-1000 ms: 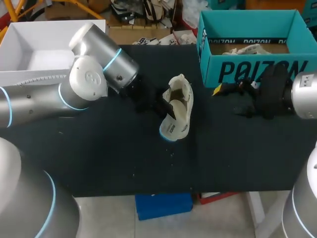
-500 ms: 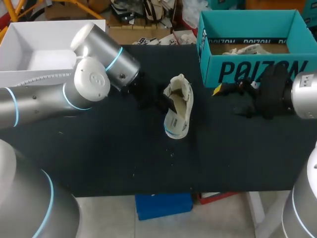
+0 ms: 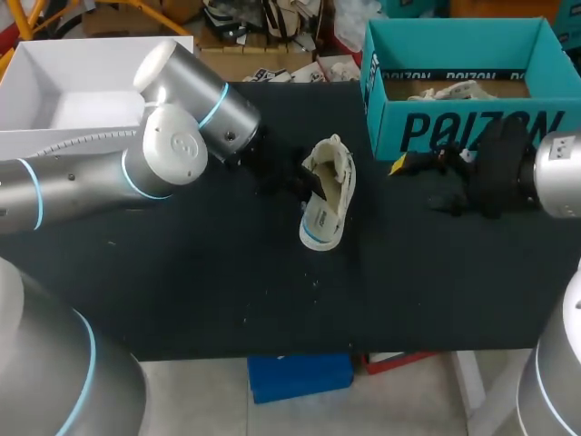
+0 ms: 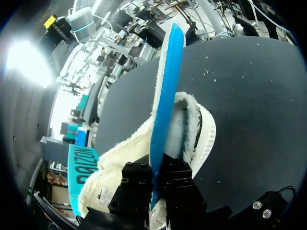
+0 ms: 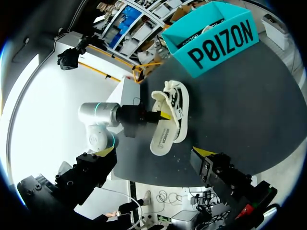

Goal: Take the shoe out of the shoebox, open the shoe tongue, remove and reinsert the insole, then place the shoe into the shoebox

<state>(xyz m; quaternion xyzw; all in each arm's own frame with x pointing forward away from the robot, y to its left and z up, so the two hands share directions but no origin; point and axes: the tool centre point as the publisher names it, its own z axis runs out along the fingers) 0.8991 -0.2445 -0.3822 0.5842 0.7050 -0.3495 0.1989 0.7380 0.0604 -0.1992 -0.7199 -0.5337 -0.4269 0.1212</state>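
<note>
Your left pincer clamped on blue insole, clear only in wrist view; right pincer gaping beside shoebox.

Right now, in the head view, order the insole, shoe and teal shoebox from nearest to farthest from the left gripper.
1. insole: pinched in the left gripper.
2. shoe: right beside it.
3. teal shoebox: back right, farthest.

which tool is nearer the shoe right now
Left. The left tool is right at the shoe, shut on its blue insole. The right tool sits open by the teal shoebox, apart from the shoe.
</note>
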